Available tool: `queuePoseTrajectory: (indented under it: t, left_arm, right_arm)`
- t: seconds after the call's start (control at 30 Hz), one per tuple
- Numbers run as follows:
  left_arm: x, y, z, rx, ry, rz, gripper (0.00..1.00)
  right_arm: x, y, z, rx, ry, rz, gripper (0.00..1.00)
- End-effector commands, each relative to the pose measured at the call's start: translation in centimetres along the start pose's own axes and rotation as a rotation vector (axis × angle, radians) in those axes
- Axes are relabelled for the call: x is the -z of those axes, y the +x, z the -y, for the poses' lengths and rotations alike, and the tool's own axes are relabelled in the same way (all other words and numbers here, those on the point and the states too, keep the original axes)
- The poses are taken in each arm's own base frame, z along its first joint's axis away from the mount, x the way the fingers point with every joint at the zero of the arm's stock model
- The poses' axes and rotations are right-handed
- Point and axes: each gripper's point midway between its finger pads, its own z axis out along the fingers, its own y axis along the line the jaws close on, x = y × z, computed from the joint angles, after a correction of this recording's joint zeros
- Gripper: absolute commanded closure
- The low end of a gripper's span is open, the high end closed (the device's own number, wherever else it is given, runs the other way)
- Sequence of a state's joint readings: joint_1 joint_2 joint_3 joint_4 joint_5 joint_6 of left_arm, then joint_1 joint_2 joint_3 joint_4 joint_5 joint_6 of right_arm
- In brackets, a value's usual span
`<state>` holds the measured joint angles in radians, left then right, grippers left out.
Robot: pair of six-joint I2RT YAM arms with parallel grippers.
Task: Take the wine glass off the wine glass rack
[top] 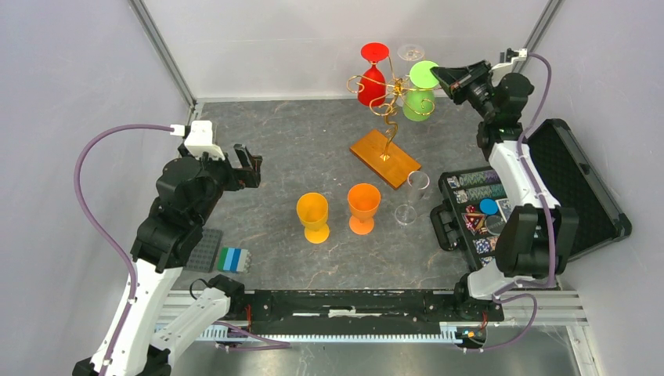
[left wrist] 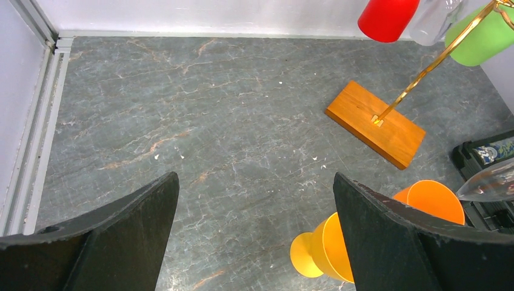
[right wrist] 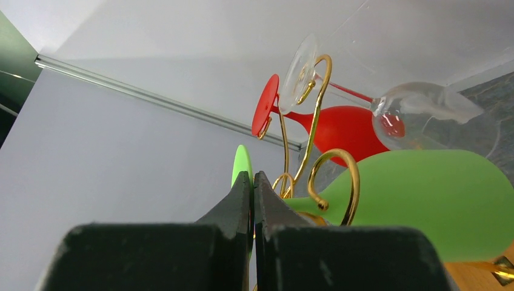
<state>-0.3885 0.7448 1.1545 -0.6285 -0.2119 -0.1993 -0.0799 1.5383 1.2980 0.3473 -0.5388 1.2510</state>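
Starting at the left, we see the left gripper [top: 254, 166] spread wide and holding nothing, well apart from the wine glass rack [top: 385, 157]. Moving right, the rack stands on its amber base toward the far side of the table [top: 297, 141]. The green wine glass [top: 419, 104] hangs on the rack's right side, next to a red glass [top: 373, 88] and a clear glass [top: 410, 52]. Furthest right, the right gripper [top: 435, 74] has its fingers pinched together at the rim of the green foot; we cannot tell whether the foot lies between them.

Our worry is a sideways pull. It could snag the stem in the curled wire, tipping the light rack or shaking the neighbours loose. A thin edge-hold could also slip.

The green glass hangs inverted, foot up and bowl down, and we judge its long axis to be roughly upright.
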Motion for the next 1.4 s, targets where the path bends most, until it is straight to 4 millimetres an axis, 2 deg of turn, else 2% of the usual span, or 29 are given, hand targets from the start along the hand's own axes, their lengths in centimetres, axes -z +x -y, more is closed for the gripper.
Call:
queuePoseTrajectory:
  t: [0.0, 0.1, 0.27, 0.5, 0.8, 0.9, 1.13, 1.37]
  left_arm:
    - [0.2, -0.6, -0.5, -0.037, -0.017, 0.021, 0.00]
    - [0.2, -0.5, -0.5, -0.038, -0.017, 0.020, 0.00]
    - [0.3, -0.6, -0.6, -0.040, -0.018, 0.027, 0.00]
    - [0.4, -0.7, -0.6, -0.043, -0.019, 0.028, 0.00]
    - [0.6, -0.7, -0.6, -0.041, -0.014, 0.033, 0.00]
    - [0.7, -0.7, -0.5, -0.040, -0.012, 0.034, 0.00]
    - [0.6, -0.5, -0.4, -0.034, -0.004, 0.028, 0.00]
    - [0.6, -0.5, 0.2, -0.014, 0.022, 0.026, 0.00]
  right_arm:
    - [-1.6, -1.7, -4.1, 0.020, -0.160, 0.063, 1.00]
    - [-2.3, -2.4, -4.7, 0.033, -0.181, 0.091, 1.00]
    - [-2.8, -3.7, -4.1, 0.078, -0.119, 0.153, 1.00]
    - [-2.8, -4.8, -3.3, 0.097, -0.077, 0.217, 1.00]
    - [-2.3, -5.6, -3.8, 0.122, -0.117, 0.277, 1.00]
    - [-1.6, -6.2, -3.7, 0.146, -0.099, 0.314, 1.00]
    - [1.3, -8.3, -5.0, 0.256, -0.057, 0.439, 1.00]
    - [4.9, -9.3, -8.6, 0.368, -0.066, 0.533, 1.00]
